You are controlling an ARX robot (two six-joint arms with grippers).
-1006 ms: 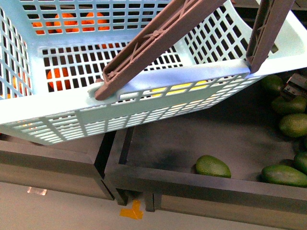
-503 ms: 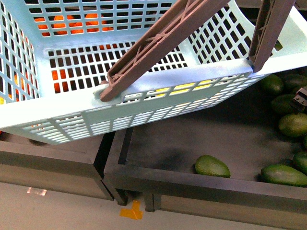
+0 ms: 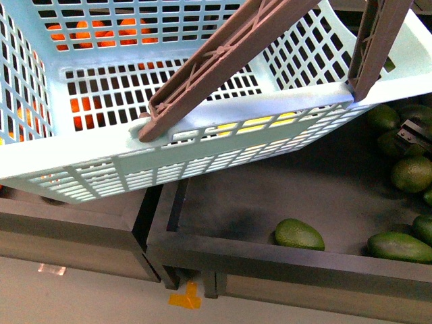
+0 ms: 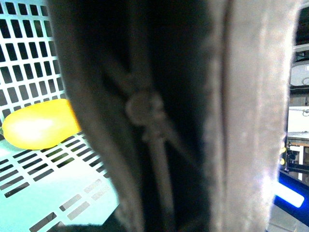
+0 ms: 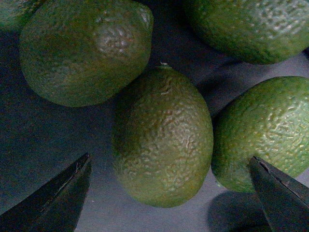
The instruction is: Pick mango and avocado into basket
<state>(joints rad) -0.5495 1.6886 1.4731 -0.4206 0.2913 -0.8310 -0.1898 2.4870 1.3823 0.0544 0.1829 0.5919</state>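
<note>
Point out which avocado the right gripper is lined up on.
The avocado centred in the right wrist view, lying between the fingers of the open right gripper; its neighbours sit outside that gap.

The black right gripper point(image 5: 166, 205) is wide open, its two dark, wedge-shaped fingertips point(image 5: 53, 198) spread far apart and pointing downward. In the front view only a dark, blocky part of this gripper shows, at the three o'clock edge. The left gripper is not visible in any view.
</note>
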